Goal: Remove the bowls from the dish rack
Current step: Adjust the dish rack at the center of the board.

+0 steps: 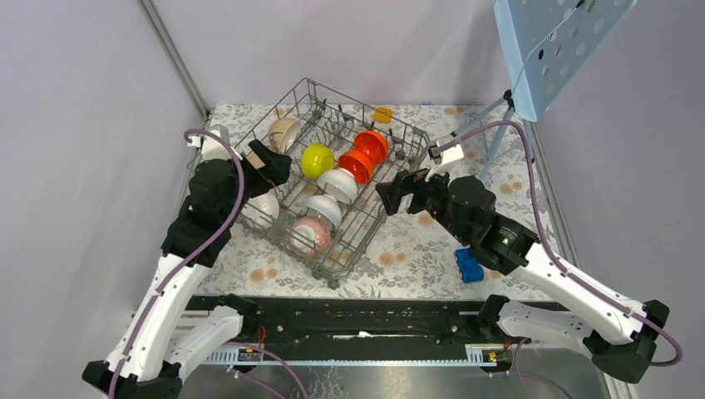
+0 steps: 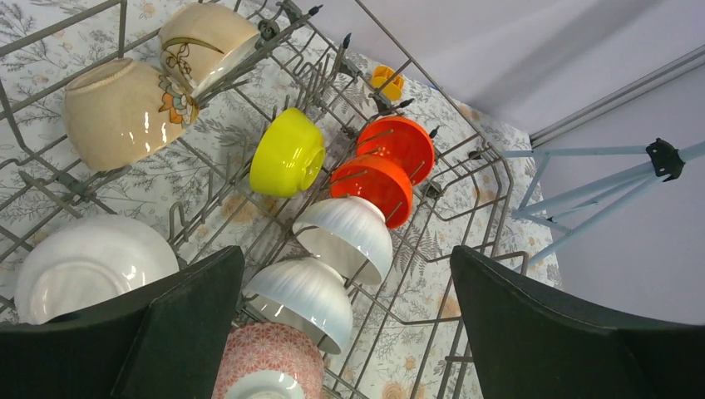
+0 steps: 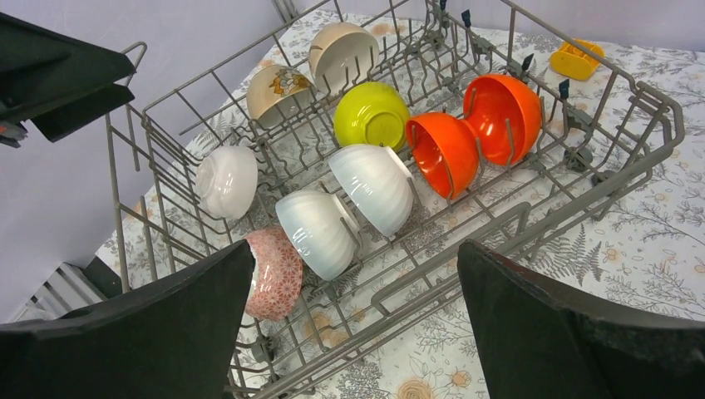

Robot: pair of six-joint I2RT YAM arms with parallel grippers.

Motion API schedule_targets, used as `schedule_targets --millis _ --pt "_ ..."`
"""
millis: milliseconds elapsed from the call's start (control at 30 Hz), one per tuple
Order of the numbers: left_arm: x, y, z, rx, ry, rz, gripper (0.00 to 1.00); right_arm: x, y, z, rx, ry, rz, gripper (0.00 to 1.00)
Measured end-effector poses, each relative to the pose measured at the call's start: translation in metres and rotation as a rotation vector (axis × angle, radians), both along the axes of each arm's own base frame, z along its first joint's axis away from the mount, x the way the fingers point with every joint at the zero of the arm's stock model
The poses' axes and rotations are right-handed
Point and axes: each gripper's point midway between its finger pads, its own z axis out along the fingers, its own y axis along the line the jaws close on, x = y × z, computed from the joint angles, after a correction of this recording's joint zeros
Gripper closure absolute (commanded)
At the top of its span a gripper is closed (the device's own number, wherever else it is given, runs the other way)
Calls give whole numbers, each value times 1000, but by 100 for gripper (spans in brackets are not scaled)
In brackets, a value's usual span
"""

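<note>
The grey wire dish rack (image 1: 332,277) sits mid-table on the floral cloth. It holds a yellow-green bowl (image 1: 317,160), two orange-red bowls (image 1: 371,145), two white ribbed bowls (image 1: 338,184), a pink-speckled bowl (image 1: 308,237), a plain white bowl (image 1: 262,208) and beige bowls (image 1: 283,133). My left gripper (image 1: 270,166) hovers open over the rack's left side, near the beige bowls and the plain white bowl and holding nothing. My right gripper (image 1: 391,195) is open at the rack's right edge, facing the rack wall (image 3: 499,224), also with nothing in it.
A small blue toy car (image 1: 469,266) lies on the cloth under the right arm. A small orange object (image 1: 383,114) sits beyond the rack's far side. A perforated blue panel on a stand (image 1: 557,41) rises at the back right. Walls close in on both sides.
</note>
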Motion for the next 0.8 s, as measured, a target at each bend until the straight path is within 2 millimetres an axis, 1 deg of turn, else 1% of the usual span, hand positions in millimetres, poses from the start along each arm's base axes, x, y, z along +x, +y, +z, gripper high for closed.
schedule_targets --millis 67,167,267,400,467,567,633,667,800 --pt "-1 0 -2 0 11 2 1 0 -2 1 -1 -4 -5 0" --pt "-5 3 0 0 4 9 1 0 -4 -2 -23 3 -12 0" --pt "-8 9 3 8 -10 30 1 6 -12 -6 -59 14 -64 1" --pt "-12 21 -11 46 44 86 1 15 -26 -5 -92 11 -150 6" --pt "-14 27 -17 64 73 109 1 20 -32 -2 -95 9 -181 11" --pt "-21 37 -26 95 112 149 1 37 -42 0 -99 27 -235 20" --pt "-29 46 -27 114 129 176 1 54 -50 -5 -108 49 -283 24" --pt "-33 50 -25 118 127 188 1 61 -53 -11 -116 65 -300 25" --pt "-51 63 -9 105 79 225 1 78 -62 -33 -134 131 -330 28"
